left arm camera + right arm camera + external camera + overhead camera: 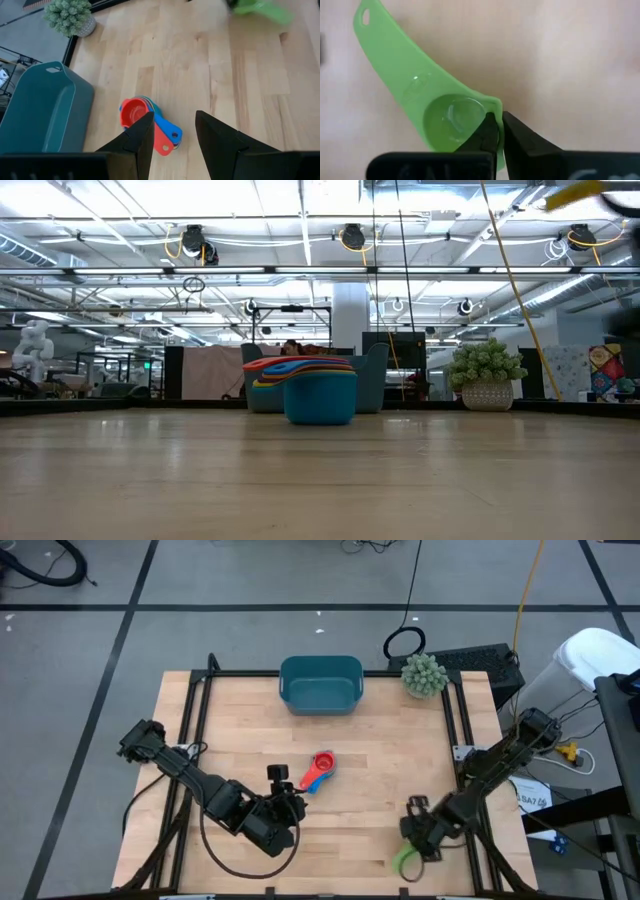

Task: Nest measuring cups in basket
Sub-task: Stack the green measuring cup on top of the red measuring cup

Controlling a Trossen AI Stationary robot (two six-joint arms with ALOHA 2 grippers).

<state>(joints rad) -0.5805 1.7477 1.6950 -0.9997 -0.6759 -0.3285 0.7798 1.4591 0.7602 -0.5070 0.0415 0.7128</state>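
A nested stack of measuring cups (321, 771), red on top with blue ones beneath, sits bowl-up on the table's middle; the low view shows the stack (312, 388) in front of the teal basket (372, 378). The basket (320, 683) stands at the far edge. My left gripper (294, 803) is open just left of and nearer than the stack (146, 117), touching nothing. My right gripper (416, 833) is near the table's near right corner, shut on a green measuring cup (405, 858). My right gripper (496, 118) pinches the green cup's bowl rim (492, 104) on the side away from the handle, one finger (488, 133) inside the bowl and one outside. It comes from above. The handle (385, 45) points away from the fingers. Whether the cup rests on the table, I cannot tell.
A spiky green plant ball in a pot (424, 674) stands at the far right, beside the basket. A black metal frame (196, 710) runs along the table's left, far and right sides. Bare wood lies between the stack and the basket.
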